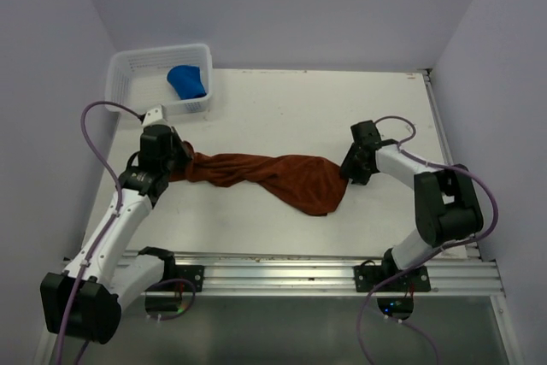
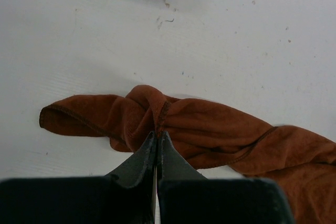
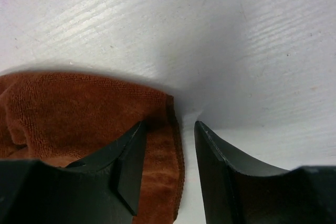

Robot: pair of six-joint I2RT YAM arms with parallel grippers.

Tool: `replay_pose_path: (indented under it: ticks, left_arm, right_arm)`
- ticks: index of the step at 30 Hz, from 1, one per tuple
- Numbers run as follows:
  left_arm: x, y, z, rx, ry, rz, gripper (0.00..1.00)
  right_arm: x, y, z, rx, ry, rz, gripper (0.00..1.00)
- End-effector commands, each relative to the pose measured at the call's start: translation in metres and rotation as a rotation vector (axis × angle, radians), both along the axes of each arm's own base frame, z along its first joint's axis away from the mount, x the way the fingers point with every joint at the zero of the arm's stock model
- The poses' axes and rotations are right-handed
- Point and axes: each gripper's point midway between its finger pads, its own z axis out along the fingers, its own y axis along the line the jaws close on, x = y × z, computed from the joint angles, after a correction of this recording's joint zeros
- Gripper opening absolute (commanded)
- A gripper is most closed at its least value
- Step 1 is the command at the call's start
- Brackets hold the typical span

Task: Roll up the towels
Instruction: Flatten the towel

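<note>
Pinching the rust-brown towel (image 1: 265, 173) with my left tool (image 2: 158, 134), I have both thin fingers pressed tight together on a bunched-up fold of the cloth. That pinched end is held up above the white surface (image 1: 299, 108) near the white mesh basket (image 1: 128, 64), on the side of the basket that faces my arm bases. From there the towel runs like a long twisted rope away from the basket, across the surface, and it is wider at its far end. A short loose flap sticks out past my left tool, and its stitched edge shows.

My right tool (image 3: 169, 128) is at the wide end of the towel, the end farthest from the basket. Its two dark fingers (image 3: 126, 156) stand apart with a clear gap between them, so this tool is partly wide and holds nothing. One finger sits over the fuzzy brown cloth. The other finger sits over bare surface. The hemmed edge of the towel runs down through the gap between them. I cannot tell if either finger touches the cloth.

The bright blue towel (image 1: 188, 81) is inside the basket, scrunched into a lump by one of the basket's walls. It lies apart from both of my tools.
</note>
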Motion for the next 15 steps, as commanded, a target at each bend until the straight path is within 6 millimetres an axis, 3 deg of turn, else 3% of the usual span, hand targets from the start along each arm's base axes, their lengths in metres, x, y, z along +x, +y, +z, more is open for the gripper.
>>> replay_pose_path:
  ticks: [1,2,7,9,10,12,15]
  left_arm:
    - [0.009,-0.003,0.009,-0.024,-0.045,-0.006,0.00]
    - [0.010,-0.003,0.008,-0.020,-0.041,-0.006,0.00]
    - [0.014,-0.001,0.010,-0.008,-0.044,0.002,0.00]
    - [0.018,0.000,0.011,-0.004,-0.049,0.007,0.00]
    - [0.021,-0.001,0.016,-0.006,-0.061,0.005,0.00]
    - [0.028,-0.002,0.017,-0.005,-0.061,0.008,0.00]
    - [0.043,-0.003,0.022,-0.002,-0.056,0.007,0.00]
  right_arm:
    - [0.019,0.011,-0.005,0.050,-0.059,0.031,0.46]
    - [0.022,0.012,-0.010,0.049,-0.048,0.032,0.44]
    - [0.035,0.014,-0.012,0.043,-0.052,0.062,0.12]
    - [0.046,0.017,-0.002,0.048,-0.081,0.083,0.00]
    - [0.051,0.018,0.004,0.047,-0.098,0.095,0.00]
    - [0.069,0.020,0.029,0.037,-0.170,0.127,0.00]
    - [0.096,0.023,0.093,0.016,-0.356,0.208,0.00]
